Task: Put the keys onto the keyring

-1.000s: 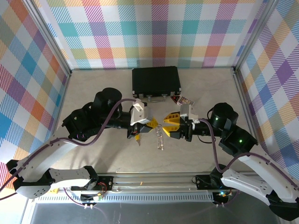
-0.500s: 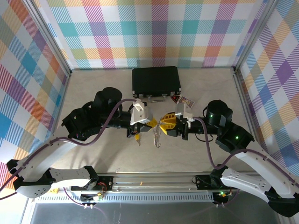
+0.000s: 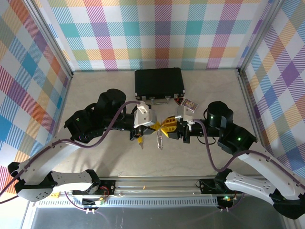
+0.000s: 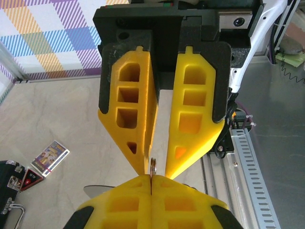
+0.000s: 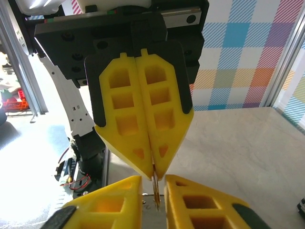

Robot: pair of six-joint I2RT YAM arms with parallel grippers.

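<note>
My left gripper (image 3: 155, 126) is shut on the keyring (image 3: 159, 140), a thin silvery loop that hangs below the fingertips. In the left wrist view the ring's top (image 4: 153, 166) pokes out above my shut left gripper (image 4: 151, 178). My right gripper (image 3: 167, 128) faces it tip to tip. In the right wrist view my right gripper (image 5: 154, 187) straddles the ring (image 5: 156, 185) with a narrow gap left on each side. A tiny yellow-headed key (image 3: 140, 141) shows just under the left gripper; I cannot tell whether it hangs or lies on the table.
A black case (image 3: 159, 84) lies at the back middle. A small card (image 3: 189, 103) and a red triangular piece (image 3: 178, 101) lie just in front of it, near the right wrist. Checked walls close the sides and back.
The right gripper has moved left up to the left gripper and its jaws have narrowed around the ring. The hanging keyring has swung slightly left. The left arm has stayed put.
</note>
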